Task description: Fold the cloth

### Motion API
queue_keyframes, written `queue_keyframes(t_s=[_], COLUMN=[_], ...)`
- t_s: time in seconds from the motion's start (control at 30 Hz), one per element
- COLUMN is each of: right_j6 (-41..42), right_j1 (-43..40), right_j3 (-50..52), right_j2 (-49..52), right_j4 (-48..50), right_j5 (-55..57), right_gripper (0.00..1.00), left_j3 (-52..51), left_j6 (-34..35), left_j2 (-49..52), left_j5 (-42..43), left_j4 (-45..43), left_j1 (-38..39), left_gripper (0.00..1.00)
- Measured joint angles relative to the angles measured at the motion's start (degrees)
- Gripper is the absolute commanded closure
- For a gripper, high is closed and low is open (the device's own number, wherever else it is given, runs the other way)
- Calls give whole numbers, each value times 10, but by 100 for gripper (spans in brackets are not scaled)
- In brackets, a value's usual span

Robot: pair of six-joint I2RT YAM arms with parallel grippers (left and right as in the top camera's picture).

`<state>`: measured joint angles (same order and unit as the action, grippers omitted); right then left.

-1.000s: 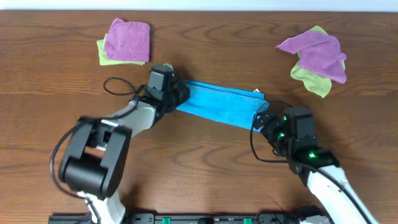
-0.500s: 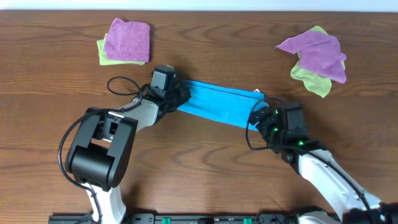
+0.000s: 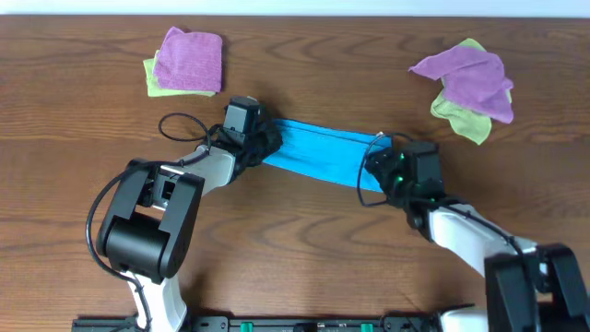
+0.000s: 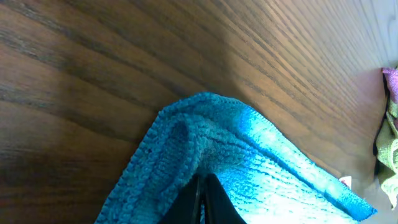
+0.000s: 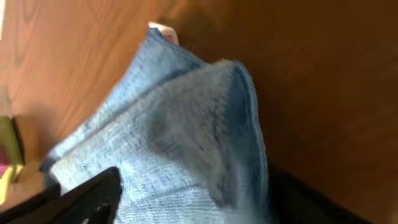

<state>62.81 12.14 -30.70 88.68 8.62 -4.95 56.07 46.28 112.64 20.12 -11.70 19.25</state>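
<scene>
Nearest, over the wooden table (image 3: 304, 249), both arms reach in to the cloth (image 3: 323, 155), a long sky-blue strip lying aslant mid-table; the left gripper (image 3: 262, 144) is pinched tight on the cloth's left end, fingers closed together over the bunched corner; the right gripper (image 3: 376, 166) stands wide at the cloth's right end, one finger on either side of the fold; a white tag (image 3: 381, 136) shows at the cloth's far right corner; beyond the cloth, to its left, a purple cloth (image 3: 192, 58) lies on a light green cloth (image 3: 150, 78); beyond, to its right, sits a looser purple-and-green heap (image 3: 466, 83).
</scene>
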Motion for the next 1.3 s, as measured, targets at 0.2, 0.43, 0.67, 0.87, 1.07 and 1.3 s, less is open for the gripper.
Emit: queue_keyframes(t_s=[0.2, 0.43, 0.67, 0.87, 1.07, 1.3], right_j6=[0, -14, -88, -145, -174, -200], right_j1=[0, 0, 0, 0, 2, 40], right_j3=[-8, -8, -2, 11, 11, -19], right_j2=[47, 90, 74, -18, -85, -87], right_j4=[65, 105, 94, 30, 10, -44], right_j5=[0, -1, -2, -4, -4, 12], right_gripper=[73, 99, 99, 99, 99, 99], left_j3=[0, 7, 10, 10, 10, 10], left_j6=[0, 0, 0, 0, 0, -6], left_j2=[0, 0, 0, 0, 0, 0], left_j5=[0, 1, 7, 25, 48, 56], left_j4=[1, 19, 26, 30, 34, 37], left_j1=[0, 0, 0, 0, 0, 0], left_gripper=[94, 94, 94, 94, 94, 94])
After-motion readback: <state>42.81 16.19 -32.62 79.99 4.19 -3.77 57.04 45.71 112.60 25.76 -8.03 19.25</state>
